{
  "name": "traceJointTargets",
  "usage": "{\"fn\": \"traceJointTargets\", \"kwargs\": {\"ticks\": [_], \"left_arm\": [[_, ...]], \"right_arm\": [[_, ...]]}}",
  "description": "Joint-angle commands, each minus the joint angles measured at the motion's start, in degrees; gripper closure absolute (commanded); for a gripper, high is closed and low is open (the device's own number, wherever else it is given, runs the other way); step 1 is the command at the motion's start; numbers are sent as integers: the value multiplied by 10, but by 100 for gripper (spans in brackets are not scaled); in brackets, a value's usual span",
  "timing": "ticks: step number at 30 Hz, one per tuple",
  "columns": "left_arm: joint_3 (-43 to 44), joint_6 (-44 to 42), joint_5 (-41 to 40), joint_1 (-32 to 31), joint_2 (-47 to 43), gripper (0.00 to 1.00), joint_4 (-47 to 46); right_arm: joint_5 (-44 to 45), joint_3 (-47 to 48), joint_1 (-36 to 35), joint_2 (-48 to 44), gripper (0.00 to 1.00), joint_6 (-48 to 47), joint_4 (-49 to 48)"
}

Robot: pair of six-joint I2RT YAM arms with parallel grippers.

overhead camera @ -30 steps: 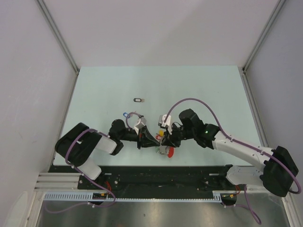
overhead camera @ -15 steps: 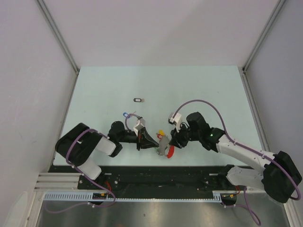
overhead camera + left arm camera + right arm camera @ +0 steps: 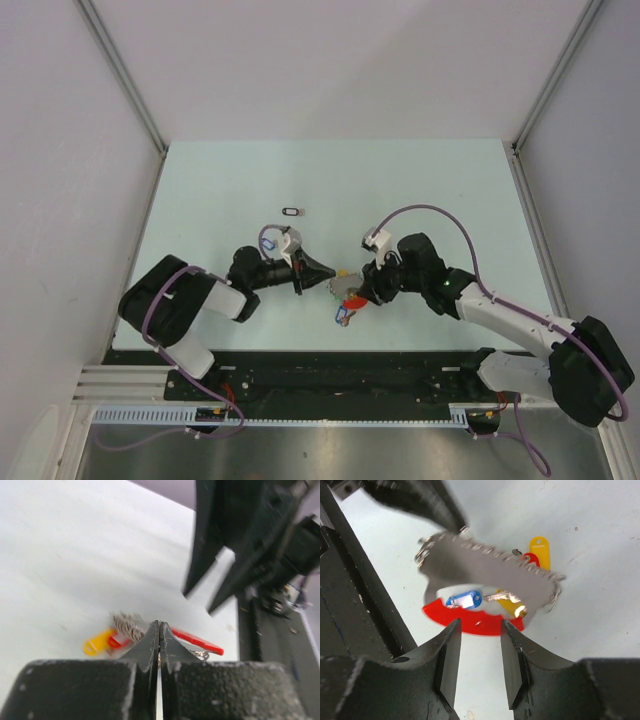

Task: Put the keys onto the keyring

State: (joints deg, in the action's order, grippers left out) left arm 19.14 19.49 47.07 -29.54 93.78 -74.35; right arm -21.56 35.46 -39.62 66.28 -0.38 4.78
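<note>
The left claw (image 3: 159, 626) is clenched, its tips against the keyring (image 3: 485, 567); whether it pinches the ring I cannot tell. The right claw (image 3: 479, 625) stands released, close to the red band (image 3: 470, 624) and a blue-tagged key (image 3: 464, 600). The black-tagged key (image 3: 291, 211) lies well apart on the table (image 3: 420, 190).

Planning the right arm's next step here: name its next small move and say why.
Probably move the right gripper a little in to the keyring by the red band and close on it. Its jaws stand open and empty over the keyring, the blue-tagged key sits among the cluster, and the shut left gripper seems to pinch the ring.
</note>
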Motion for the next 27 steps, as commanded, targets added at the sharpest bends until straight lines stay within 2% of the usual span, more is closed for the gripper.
{"fn": "traceJointTargets", "kwargs": {"ticks": [1,9,13,19,27], "left_arm": [[60,-56,-58,4,3,100,-43],[86,-52,-62,11,63,100,-55],[80,-56,-62,12,68,100,-54],[71,-59,-58,14,71,100,-54],[72,-52,-54,15,80,100,-58]], "right_arm": [[25,0,-25,-20,58,6,-13],[52,-10,-103,14,60,16,-42],[60,-17,-129,53,64,32,-99],[73,-15,-130,117,71,46,-144],[69,-12,-131,172,72,50,-172]]}}
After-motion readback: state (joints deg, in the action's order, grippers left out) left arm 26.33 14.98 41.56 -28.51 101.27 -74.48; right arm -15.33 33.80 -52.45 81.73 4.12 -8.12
